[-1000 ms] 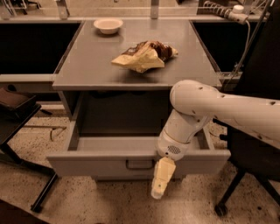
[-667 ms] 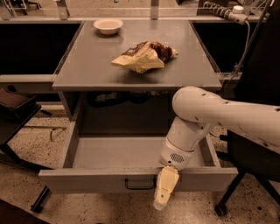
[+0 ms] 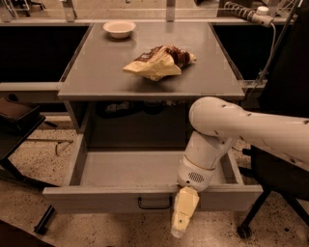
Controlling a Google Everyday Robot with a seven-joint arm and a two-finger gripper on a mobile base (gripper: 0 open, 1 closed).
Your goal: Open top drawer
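The top drawer point(image 3: 101, 199) is a wide grey metal drawer under the grey table top point(image 3: 96, 62). It stands pulled far out toward the camera, and dark items lie at the back of its plain grey inside point(image 3: 130, 169). A small black loop handle point(image 3: 154, 203) sits at the centre of its flat front. My gripper point(image 3: 182, 219) hangs from the white arm point(image 3: 227, 128), pointing down in front of the drawer front, just right of the handle. I cannot see whether it touches the handle.
A crumpled chip bag point(image 3: 159, 61) and a white bowl point(image 3: 119, 28) lie on the table top. A black chair point(image 3: 282, 178) with a caster point(image 3: 243, 232) stands at the right. A dark stand point(image 3: 17, 116) is at the left. A power strip point(image 3: 247, 13) is at the far right.
The drawer has slid farther out toward the camera. My gripper and arm have moved out with its front.
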